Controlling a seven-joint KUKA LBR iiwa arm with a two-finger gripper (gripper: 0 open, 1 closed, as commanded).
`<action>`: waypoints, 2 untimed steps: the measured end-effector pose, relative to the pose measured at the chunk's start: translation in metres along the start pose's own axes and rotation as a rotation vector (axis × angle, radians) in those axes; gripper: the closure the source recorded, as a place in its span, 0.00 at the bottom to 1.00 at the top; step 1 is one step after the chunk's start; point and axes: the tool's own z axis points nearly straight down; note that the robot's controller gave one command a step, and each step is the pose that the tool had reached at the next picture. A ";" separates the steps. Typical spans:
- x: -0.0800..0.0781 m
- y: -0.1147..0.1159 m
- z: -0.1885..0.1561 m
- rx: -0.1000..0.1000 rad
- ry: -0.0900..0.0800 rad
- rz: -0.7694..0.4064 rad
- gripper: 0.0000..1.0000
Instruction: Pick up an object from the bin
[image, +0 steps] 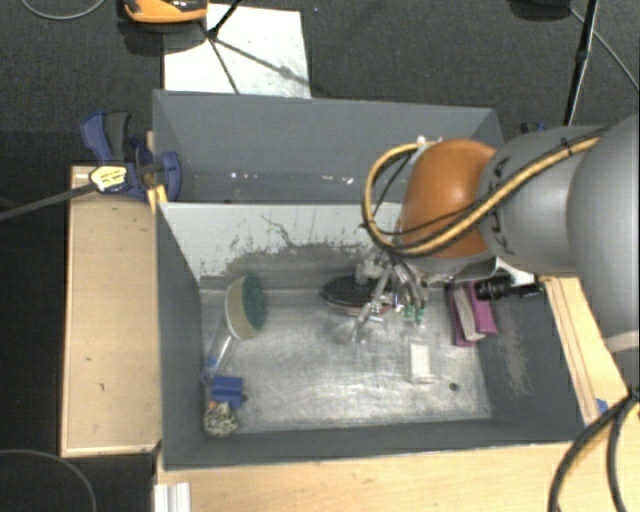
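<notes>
My gripper (372, 312) hangs low near the back middle of the bin, its metal fingers pointing down and left. A flat black round thing (343, 292) lies just left of the fingers, against the back wall, partly hidden by them. A small white block (421, 361) lies on the floor to the gripper's lower right. A purple box-shaped thing (472, 311) leans at the right wall.
At the left, a round sponge-like disc (244, 304) with a green face stands on edge. A clear stick with a blue clip and a speckled ball (221, 403) lies in the front left corner. The arm with its orange cover and cables comes in from the right.
</notes>
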 end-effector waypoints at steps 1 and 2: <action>-0.004 0.000 -0.004 -0.003 -0.015 0.001 1.00; 0.003 -0.005 -0.111 0.009 0.016 0.000 1.00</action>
